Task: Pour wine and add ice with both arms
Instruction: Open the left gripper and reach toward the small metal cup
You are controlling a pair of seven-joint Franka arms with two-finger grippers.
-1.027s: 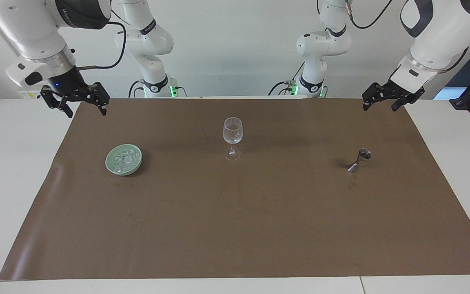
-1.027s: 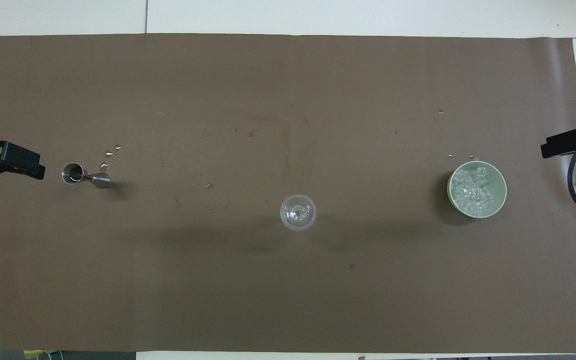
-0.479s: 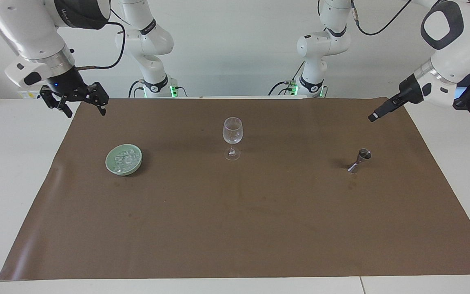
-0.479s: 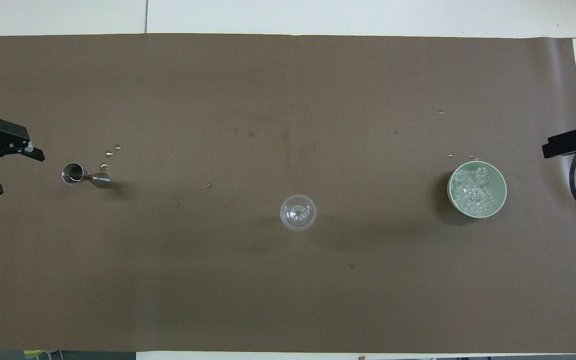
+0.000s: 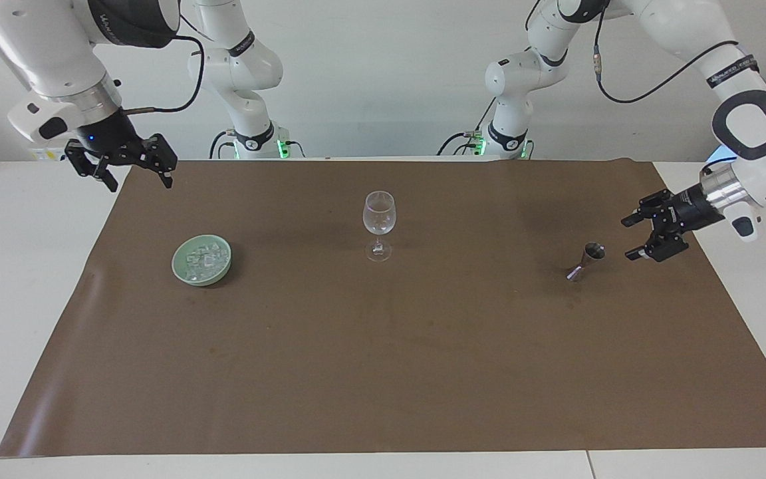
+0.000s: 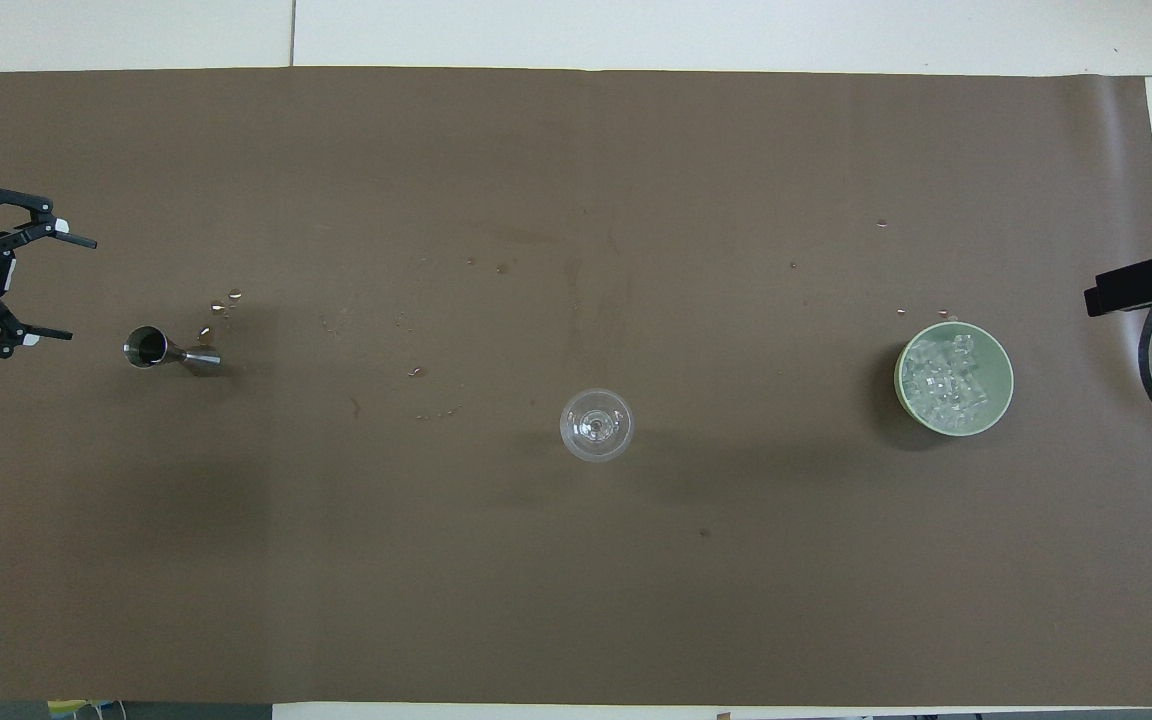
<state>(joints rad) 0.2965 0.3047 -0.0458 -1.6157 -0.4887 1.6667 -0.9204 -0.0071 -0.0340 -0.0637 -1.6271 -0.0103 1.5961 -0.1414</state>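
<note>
Left end effector (image 5: pixel 630 236) gapes wide, empty, beside the jigger (image 5: pixel 585 261), well apart from the ice (image 5: pixel 201 260)

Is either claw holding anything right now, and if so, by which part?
Nothing is held. The left claw is open beside the jigger, not touching it; the right claw waits open and empty.

Wine glass (image 5: pixel 379 225) stands mid-mat (image 5: pixel 383 372), our landmark. Toward the right arm's end from it sits the dish (image 5: pixel 181 273), ice (image 5: pixel 202 259) heaped in it. Toward the left arm's end, well apart from the glass, stands the jigger (image 5: pixel 585 261), with the left gripper (image 5: pixel 634 237) just beside it, fingers spread.
</note>
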